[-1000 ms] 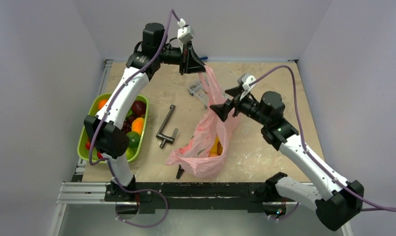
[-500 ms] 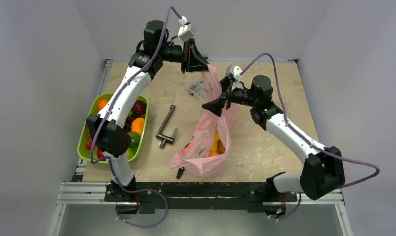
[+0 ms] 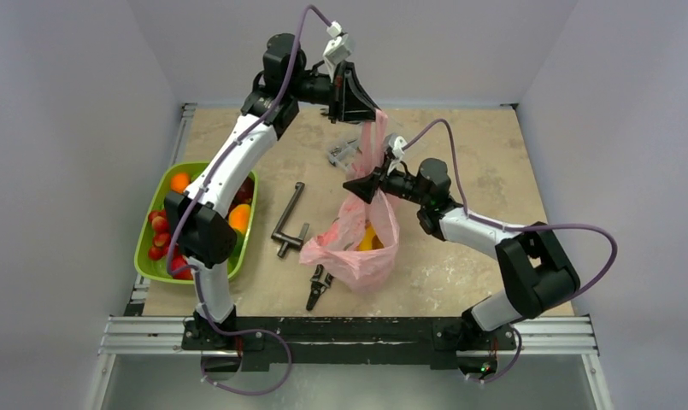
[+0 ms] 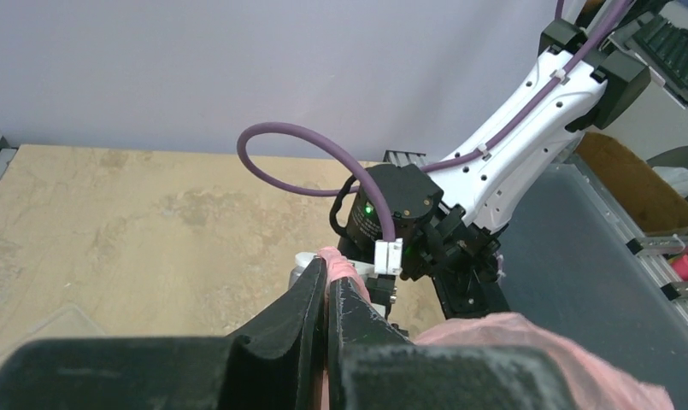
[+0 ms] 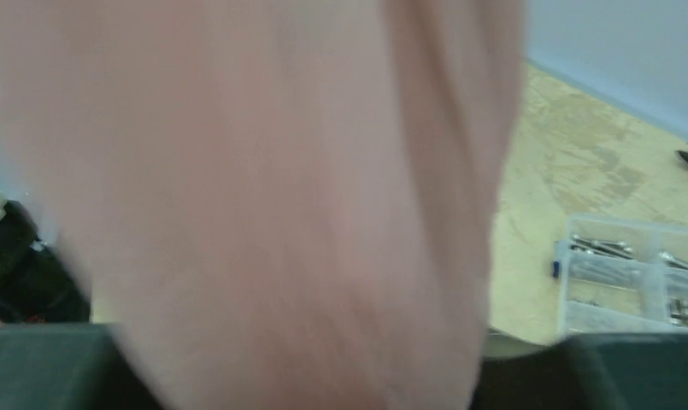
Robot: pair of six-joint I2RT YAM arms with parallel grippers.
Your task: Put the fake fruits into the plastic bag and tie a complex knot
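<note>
Beige tabletop (image 3: pixel 460 145). Raised at far edge, left gripper (image 3: pixel 373 111) pinches handle of plastic bag (image 3: pixel 366 265). At bag's neck, right gripper (image 3: pixel 360 188), pink film between jaws; clamped or not, cannot tell. Some fake fruits (image 3: pixel 370 240) inside bag, rest in green tray (image 3: pixel 142 248).

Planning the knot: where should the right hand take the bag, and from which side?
Probably the bag at its neck, the narrow strip stretched under the left hand, which is shut on the top. There it is gathered thin enough for the jaws. Come level from the right, above the belly holding fruit.
</note>
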